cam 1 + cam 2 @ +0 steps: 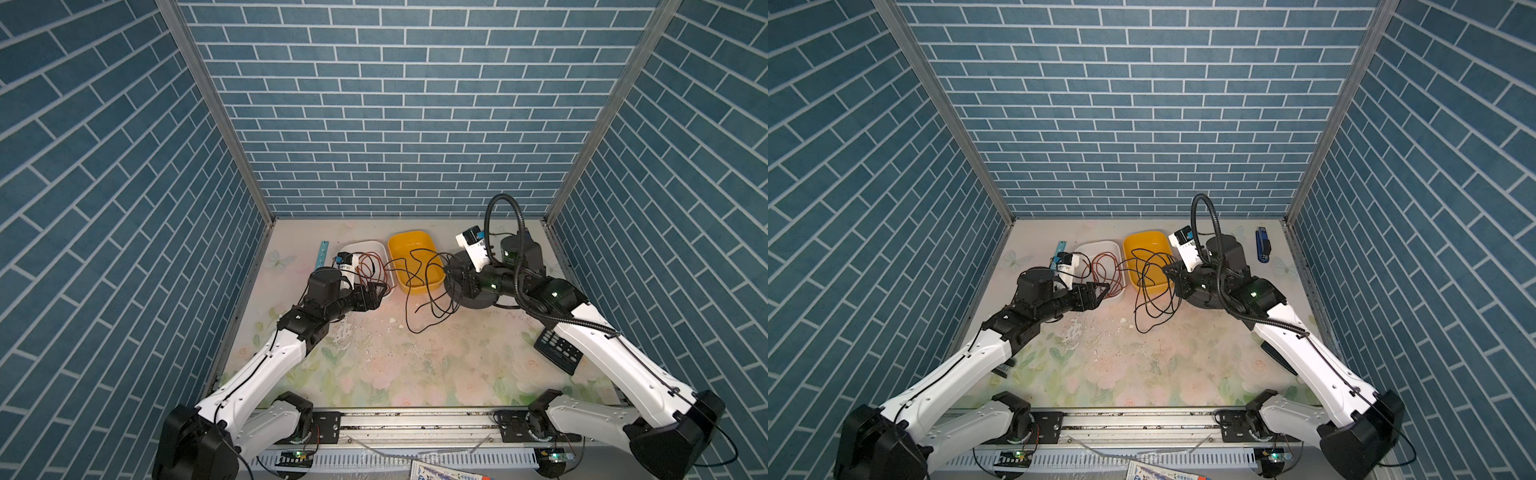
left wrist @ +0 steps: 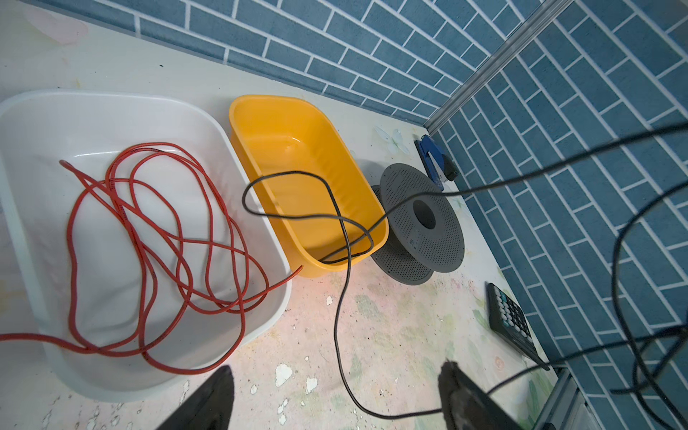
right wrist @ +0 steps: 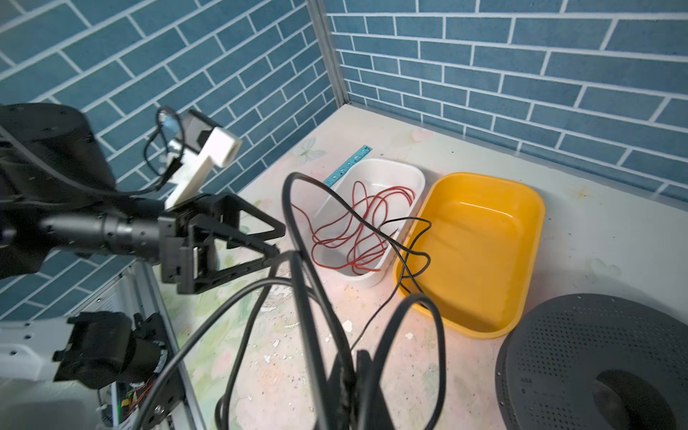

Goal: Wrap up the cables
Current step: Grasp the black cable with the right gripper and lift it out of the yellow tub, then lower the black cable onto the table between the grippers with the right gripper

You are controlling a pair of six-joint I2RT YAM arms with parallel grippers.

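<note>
The black cable [image 2: 335, 335] was hung in loose loops from the right gripper [image 3: 353, 376], whose jaws were clamped on the bunch. Strands were draped across the yellow tub [image 1: 409, 234] and onto the table [image 1: 415, 365] mid-scene. One strand was passed between the spread, empty jaws of the left gripper [image 2: 337, 366]. It was judged light, limp and springy, best pinched near the bunch.
</note>
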